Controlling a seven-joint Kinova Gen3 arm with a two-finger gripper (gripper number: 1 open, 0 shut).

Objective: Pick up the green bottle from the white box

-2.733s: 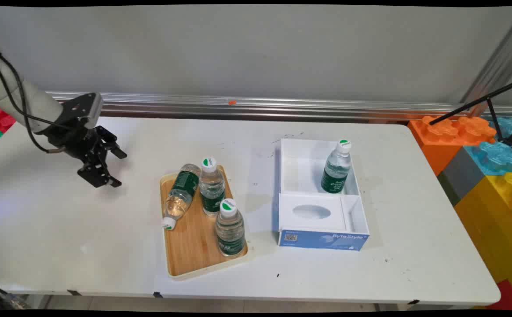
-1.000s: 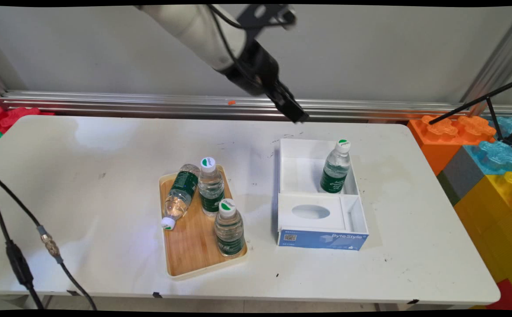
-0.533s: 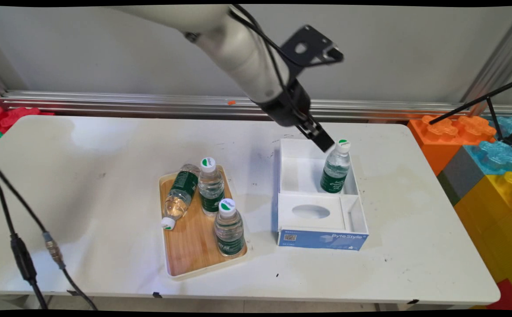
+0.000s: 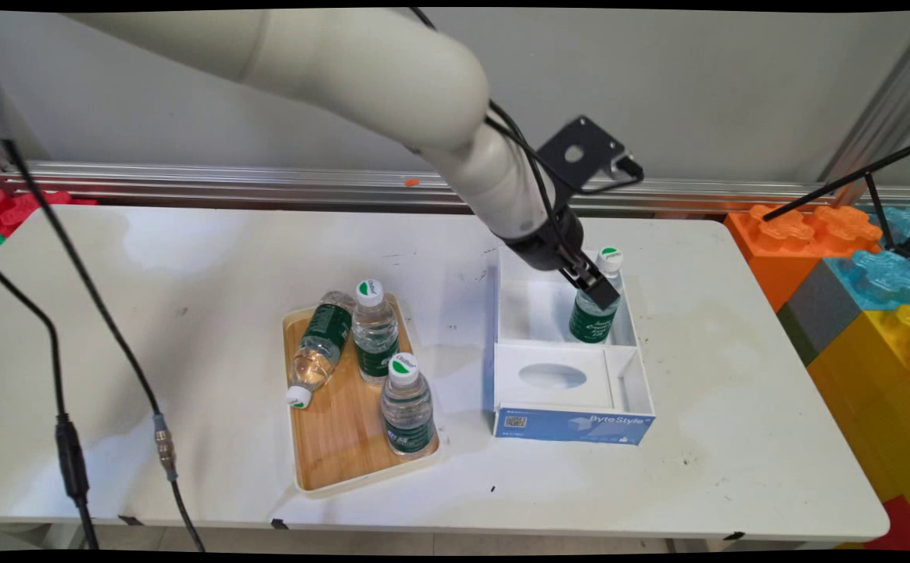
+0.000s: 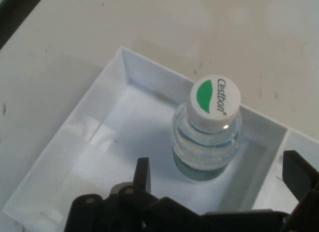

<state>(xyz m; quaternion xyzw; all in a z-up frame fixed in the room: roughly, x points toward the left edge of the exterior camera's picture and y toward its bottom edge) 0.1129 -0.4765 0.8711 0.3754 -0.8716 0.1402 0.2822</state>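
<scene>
Your claw (image 5: 217, 174) hangs with its fingers (image 5: 143, 173) spread wide on either side of the upright water bottle (image 5: 207, 134), not touching it. That bottle stands by the right wall of the far compartment of the white box (image 4: 511, 270) on the desk (image 4: 189, 258). Toward the desk's near edge, a wooden tray (image 4: 342, 438) carries two standing bottles (image 4: 375, 332) and one lying down (image 4: 320, 348)

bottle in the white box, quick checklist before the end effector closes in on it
1. Bottle in the box upright, cap on: ok.
2. End effector open: ok; its fingers stand wide apart in the hand view.
3. Bottle between the fingers: ok in the hand view, roughly centred.
4. Fingers low enough on the bottle: cannot tell.
5. White box wall clear of the fingers: cannot tell; the bottle stands close to the wall.
6. Bottles on the wooden tray out of the way: ok.
</scene>
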